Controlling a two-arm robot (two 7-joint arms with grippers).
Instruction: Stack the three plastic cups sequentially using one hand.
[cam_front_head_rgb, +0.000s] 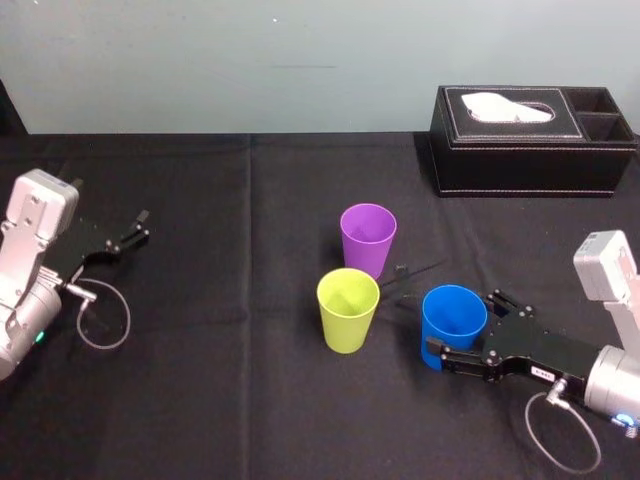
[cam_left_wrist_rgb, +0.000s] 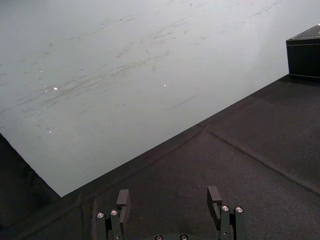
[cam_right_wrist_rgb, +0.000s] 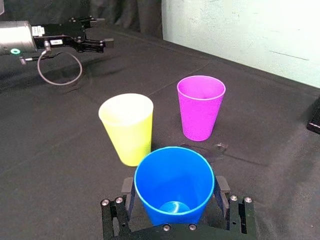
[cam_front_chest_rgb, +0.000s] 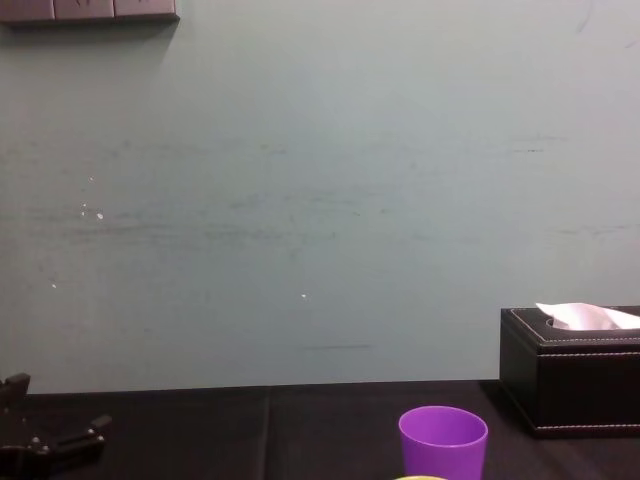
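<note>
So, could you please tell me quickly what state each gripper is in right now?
Left gripper: fingers open, holding nothing.
Right gripper: fingers open around the blue tapered plastic cup.

No text, number or sign is legible on anything here.

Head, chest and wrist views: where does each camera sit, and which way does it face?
Head view: high, facing forward and down at the table; left gripper parked left, right gripper open around the blue cup.
Chest view: low, facing forward to the wall; purple cup, tissue box, left gripper lower left.
Left wrist view: on the left arm, past its open fingers to the wall.
Right wrist view: on the right arm, facing over the blue cup toward the yellow-green cup.
Shared: head and right wrist views show all three cups.
</note>
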